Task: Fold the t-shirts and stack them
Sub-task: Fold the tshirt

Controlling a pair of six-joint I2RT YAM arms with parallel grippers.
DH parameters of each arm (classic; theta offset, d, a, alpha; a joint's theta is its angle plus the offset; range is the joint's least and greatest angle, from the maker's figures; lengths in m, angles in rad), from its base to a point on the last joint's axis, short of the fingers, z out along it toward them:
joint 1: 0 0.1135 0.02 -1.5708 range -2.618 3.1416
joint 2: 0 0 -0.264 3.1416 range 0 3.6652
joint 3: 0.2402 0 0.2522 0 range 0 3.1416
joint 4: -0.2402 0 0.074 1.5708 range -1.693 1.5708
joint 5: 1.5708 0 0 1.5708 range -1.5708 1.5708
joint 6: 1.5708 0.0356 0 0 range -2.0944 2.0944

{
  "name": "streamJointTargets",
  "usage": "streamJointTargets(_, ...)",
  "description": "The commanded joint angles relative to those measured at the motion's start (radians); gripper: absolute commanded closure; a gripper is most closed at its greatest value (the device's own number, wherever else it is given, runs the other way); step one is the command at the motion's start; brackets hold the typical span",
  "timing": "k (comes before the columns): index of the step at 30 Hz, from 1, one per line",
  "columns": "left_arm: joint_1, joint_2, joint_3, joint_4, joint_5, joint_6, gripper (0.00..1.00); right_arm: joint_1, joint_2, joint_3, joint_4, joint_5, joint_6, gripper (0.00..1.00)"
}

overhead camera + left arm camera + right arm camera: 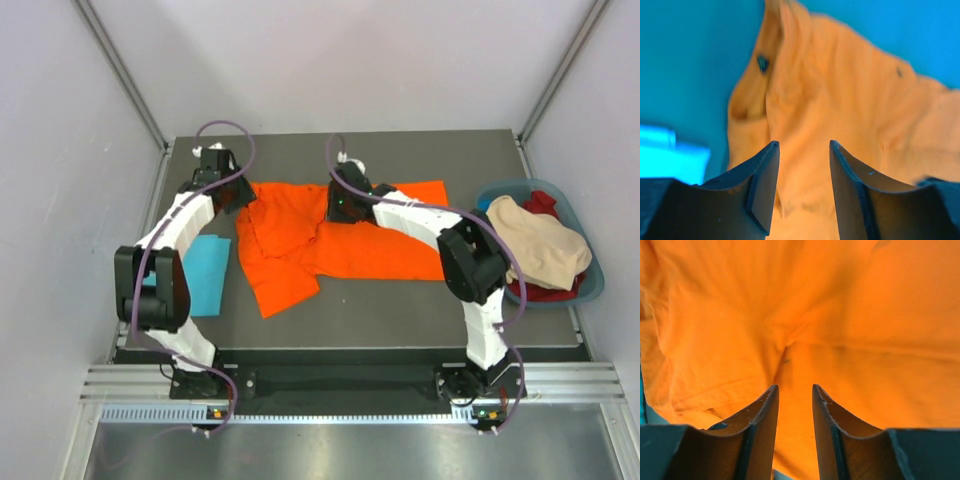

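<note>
The bright orange t-shirt [300, 260] lies spread and wrinkled across the middle of the dark table, one part hanging toward the near edge. The light turquoise t-shirt [205, 275] lies folded flat to its left. My left gripper [240, 196] hovers at the orange shirt's far left corner. Its jaws [804, 146] stand open over orange cloth [840, 90], and nothing is pinched between them. My right gripper [340, 208] is over the shirt's far middle edge. It [794, 387] is open with a narrower gap, and orange cloth [865, 315] fills its wrist view.
A blue basket [592, 285] at the table's right edge holds a beige cloth [540, 245] and a red cloth [545, 203]. Grey walls enclose the table on the left, back and right. The right arm [470, 260] arches over the orange shirt's right part.
</note>
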Motion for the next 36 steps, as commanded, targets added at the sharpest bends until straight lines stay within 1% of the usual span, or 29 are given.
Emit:
streamJointTargets(1,0.044,0.103,0.083,0.083,0.061,0.062,0.50,-0.064,-0.094,0.013,0.020,-0.013,-0.108,0.67)
streamJointTargets(4,0.077,0.221,0.163,0.103,0.113,0.089,0.51,-0.116,-0.082,0.030,0.005,-0.011,-0.142,0.70)
streamJointTargets(7,0.100,0.301,0.238,0.121,0.170,0.121,0.53,-0.168,-0.057,0.055,-0.012,0.025,-0.177,0.76)
streamJointTargets(8,0.100,0.318,0.271,0.123,0.176,0.125,0.54,-0.194,-0.047,0.073,-0.018,0.032,-0.188,0.77)
streamJointTargets(9,0.126,0.335,0.284,0.135,0.183,0.126,0.54,-0.206,-0.024,0.085,-0.026,0.038,-0.197,0.77)
streamJointTargets(15,0.155,0.450,0.347,0.198,0.285,0.131,0.54,-0.312,0.052,0.159,-0.072,0.039,-0.239,0.79)
streamJointTargets(18,0.158,0.499,0.377,0.209,0.290,0.129,0.54,-0.360,0.087,0.176,-0.079,0.042,-0.249,0.80)
streamJointTargets(20,0.163,0.524,0.391,0.213,0.298,0.129,0.58,-0.392,0.104,0.190,-0.086,0.050,-0.256,0.80)
streamJointTargets(21,0.164,0.530,0.396,0.215,0.301,0.128,0.63,-0.401,0.127,0.197,-0.087,0.052,-0.257,0.80)
streamJointTargets(22,0.166,0.539,0.399,0.216,0.298,0.125,0.74,-0.409,0.142,0.210,-0.102,0.052,-0.265,0.80)
streamJointTargets(24,0.169,0.554,0.414,0.204,0.261,0.126,0.86,-0.433,0.185,0.245,-0.119,0.067,-0.272,0.81)
streamJointTargets(25,0.170,0.561,0.424,0.195,0.247,0.126,0.95,-0.441,0.197,0.257,-0.136,0.073,-0.274,0.81)
streamJointTargets(26,0.175,0.568,0.442,0.174,0.236,0.128,0.99,-0.455,0.211,0.280,-0.148,0.084,-0.276,0.81)
streamJointTargets(32,0.204,0.599,0.476,0.159,0.187,0.106,1.00,-0.507,0.325,0.395,-0.251,0.142,-0.269,0.84)
streamJointTargets(34,0.218,0.607,0.479,0.166,0.181,0.086,0.98,-0.519,0.351,0.418,-0.279,0.125,-0.251,0.85)
streamJointTargets(36,0.224,0.613,0.488,0.173,0.204,0.076,0.97,-0.528,0.361,0.440,-0.296,0.141,-0.239,0.86)
